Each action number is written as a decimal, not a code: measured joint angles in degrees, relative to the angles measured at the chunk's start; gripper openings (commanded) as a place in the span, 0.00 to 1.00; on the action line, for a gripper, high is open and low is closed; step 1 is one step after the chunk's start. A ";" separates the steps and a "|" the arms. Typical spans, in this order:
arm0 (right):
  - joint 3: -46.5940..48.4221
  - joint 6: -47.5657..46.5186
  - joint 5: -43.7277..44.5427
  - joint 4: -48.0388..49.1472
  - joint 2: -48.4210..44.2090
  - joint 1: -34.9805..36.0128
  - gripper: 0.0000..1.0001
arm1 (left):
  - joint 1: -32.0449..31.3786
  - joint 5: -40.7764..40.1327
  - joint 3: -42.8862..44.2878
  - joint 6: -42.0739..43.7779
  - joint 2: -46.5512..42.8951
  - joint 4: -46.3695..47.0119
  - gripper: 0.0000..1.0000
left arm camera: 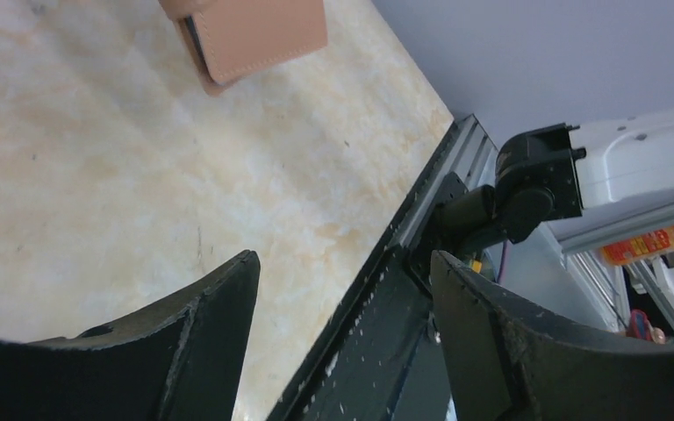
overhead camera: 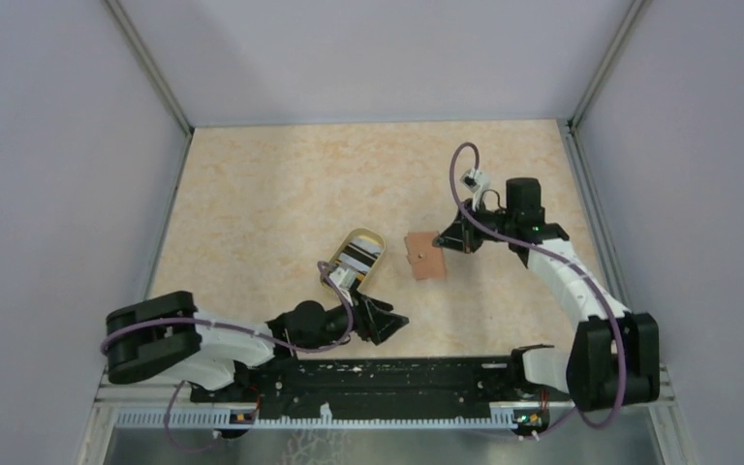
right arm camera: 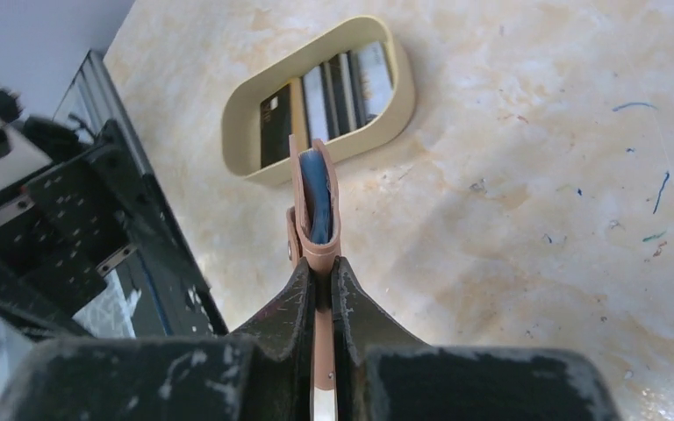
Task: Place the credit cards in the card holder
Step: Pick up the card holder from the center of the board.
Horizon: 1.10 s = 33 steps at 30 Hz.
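Right gripper [right arm camera: 320,270], closed tight on the card holder [right arm camera: 314,197] at frame centre, holds the edge opposite its blue-lined mouth, a sound hold for light, probably pliable leather.

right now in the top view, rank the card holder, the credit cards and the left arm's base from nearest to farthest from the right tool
1. card holder: pinched in the right tool, on its left side.
2. credit cards: in the oval dish, farther left.
3. left arm's base: far left, at the table's near edge.
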 measured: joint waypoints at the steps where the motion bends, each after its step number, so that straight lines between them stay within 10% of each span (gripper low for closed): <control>1: 0.00 -2.34 -1.49 -1.40 -1.75 -0.35 0.00 | -0.57 -0.85 0.72 0.83 3.26 3.76 0.84; 3: -0.07 -7.74 -4.83 -4.76 -4.57 -0.85 0.00 | -1.16 -2.03 1.07 3.17 9.73 12.31 0.98; 10: -0.02 -26.56 -15.78 -19.65 -7.82 -1.14 0.00 | -1.81 -3.39 -0.46 14.56 26.71 28.72 0.99; 20: -0.02 -43.95 -22.47 -31.43 -8.20 -0.28 0.00 | -1.84 0.76 1.11 31.17 25.88 32.79 0.98; 33: 0.85 -49.68 -17.84 -33.88 -6.91 8.04 0.00 | -1.84 3.76 0.48 31.50 19.54 33.14 0.78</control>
